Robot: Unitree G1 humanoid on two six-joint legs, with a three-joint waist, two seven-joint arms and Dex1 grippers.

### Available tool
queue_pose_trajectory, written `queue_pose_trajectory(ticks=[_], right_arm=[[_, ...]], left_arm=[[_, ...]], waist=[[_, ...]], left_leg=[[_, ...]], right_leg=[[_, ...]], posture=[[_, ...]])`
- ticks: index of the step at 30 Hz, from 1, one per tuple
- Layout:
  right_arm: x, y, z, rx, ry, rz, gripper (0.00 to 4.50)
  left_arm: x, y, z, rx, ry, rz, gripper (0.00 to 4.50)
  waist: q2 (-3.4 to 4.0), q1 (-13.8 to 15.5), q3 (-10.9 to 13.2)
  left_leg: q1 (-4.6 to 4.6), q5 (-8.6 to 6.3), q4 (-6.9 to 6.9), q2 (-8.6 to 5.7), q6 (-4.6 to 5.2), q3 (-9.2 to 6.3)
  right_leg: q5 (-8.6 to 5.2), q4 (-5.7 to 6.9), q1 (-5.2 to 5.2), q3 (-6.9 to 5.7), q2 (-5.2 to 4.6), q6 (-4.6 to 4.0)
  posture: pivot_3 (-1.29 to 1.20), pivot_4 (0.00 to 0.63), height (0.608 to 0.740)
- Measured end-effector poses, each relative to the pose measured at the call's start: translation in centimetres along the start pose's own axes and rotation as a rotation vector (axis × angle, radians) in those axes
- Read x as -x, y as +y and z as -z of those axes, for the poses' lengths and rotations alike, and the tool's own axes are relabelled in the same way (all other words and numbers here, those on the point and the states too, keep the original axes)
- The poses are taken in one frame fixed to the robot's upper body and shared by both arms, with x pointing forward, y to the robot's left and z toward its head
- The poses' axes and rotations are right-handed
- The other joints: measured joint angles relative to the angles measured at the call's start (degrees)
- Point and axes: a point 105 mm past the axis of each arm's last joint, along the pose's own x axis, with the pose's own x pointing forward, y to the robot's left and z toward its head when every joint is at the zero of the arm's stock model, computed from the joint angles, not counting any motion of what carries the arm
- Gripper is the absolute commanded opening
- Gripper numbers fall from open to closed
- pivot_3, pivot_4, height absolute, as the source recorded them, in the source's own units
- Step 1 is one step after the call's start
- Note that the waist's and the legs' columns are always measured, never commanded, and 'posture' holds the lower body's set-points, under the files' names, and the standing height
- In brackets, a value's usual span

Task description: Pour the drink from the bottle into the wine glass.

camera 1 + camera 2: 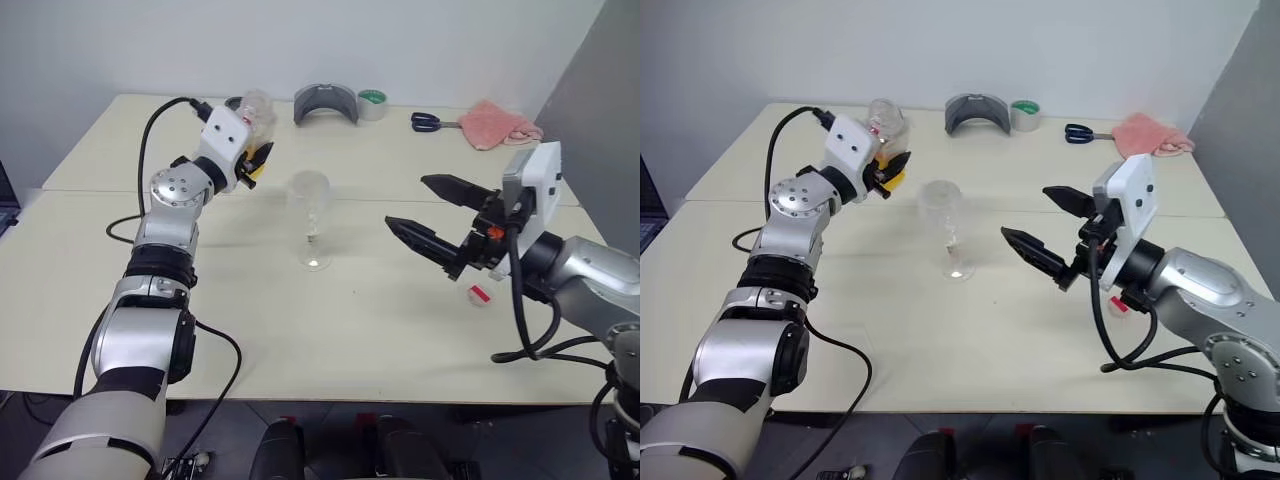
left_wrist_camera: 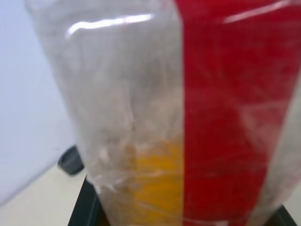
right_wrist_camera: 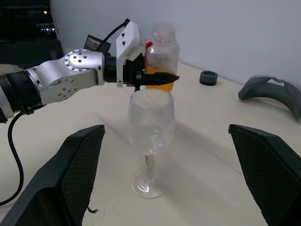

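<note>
Table (image 1: 400,340): pale, wide, made of two tops with a seam running across behind the glass.

Left gripper (image 3: 157,78): raised above the table, pointing level toward the middle, jaws clamped on the bottle (image 3: 162,56) around its lower body. Bottle upright, off the table, no cap on its open neck. It sits just behind and slightly above the glass rim in the right wrist view. Red label strip shows down its side in the left wrist view.

Right gripper (image 1: 432,215): hovers over the table's right part, pointing toward the glass, jaws spread wide, nothing between them. Well apart from the glass.

Glass (image 1: 311,221): stands upright on its foot near the table's middle, between the two grippers. Bowl looks empty.

Drink (image 2: 157,188): orange-yellow, filling the lower part of the bottle; top part clear.

Far edge of table: grey curved object (image 1: 326,103), tape roll (image 1: 372,103) just beside it, scissors (image 1: 427,122), pink cloth (image 1: 497,124) at the far right. Small dark round thing (image 3: 208,77) on the table to the right of the bottle in the right wrist view.

Red cap (image 1: 481,294): small, lying on the table under the right gripper's arm, well away from the bottle.
</note>
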Motion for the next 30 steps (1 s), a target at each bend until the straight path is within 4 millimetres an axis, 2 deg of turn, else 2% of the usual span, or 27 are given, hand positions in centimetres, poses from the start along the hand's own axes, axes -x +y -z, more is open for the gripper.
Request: queue_pose_trajectory(ticks=[7,13,21,26,30], right_arm=[[-1.1,0.3,0.1,0.006,-0.049,0.018,4.50],[-1.4,0.1,0.3,0.010,-0.066,0.026,4.50],[-1.9,-0.1,0.7,0.004,-0.070,0.041,4.50],[-2.1,-0.2,0.5,0.005,-0.083,0.041,4.50],[-2.2,-0.2,0.4,0.005,-0.090,0.037,4.50]], left_arm=[[-0.3,0.2,-2.2,-0.221,-0.047,0.083,1.61],[0.1,0.4,-2.8,-0.360,-0.070,0.123,1.61],[0.5,-0.2,-3.2,-0.520,-0.093,0.190,1.61],[0.6,-1.0,-2.9,-0.594,-0.099,0.229,1.61],[0.8,-0.8,-2.6,-0.639,-0.082,0.239,1.61]], waist=[[0.00,0.0,0.0],[0.01,0.0,0.0],[0.01,0.0,0.0],[0.01,0.0,0.0],[0.01,0.0,0.0]], left_leg=[[-0.01,0.00,0.01,0.00,0.00,0.00],[-0.03,0.00,0.01,0.01,0.00,0.00],[-0.03,0.00,0.02,0.00,0.00,0.01],[-0.03,0.00,0.03,0.01,0.00,0.00],[-0.04,0.00,0.03,0.01,0.00,0.00]], right_leg=[[0.00,0.00,-0.01,-0.01,0.01,0.00],[0.00,0.02,-0.03,-0.01,0.01,0.00],[0.00,0.02,-0.03,-0.01,0.00,-0.01],[0.00,0.04,-0.04,-0.01,0.00,-0.01],[0.00,0.05,-0.05,-0.01,0.00,-0.01]], posture=[[0.00,0.150,0.740],[0.00,0.150,0.740],[0.00,0.150,0.740],[0.00,0.150,0.740],[0.00,0.150,0.740]])
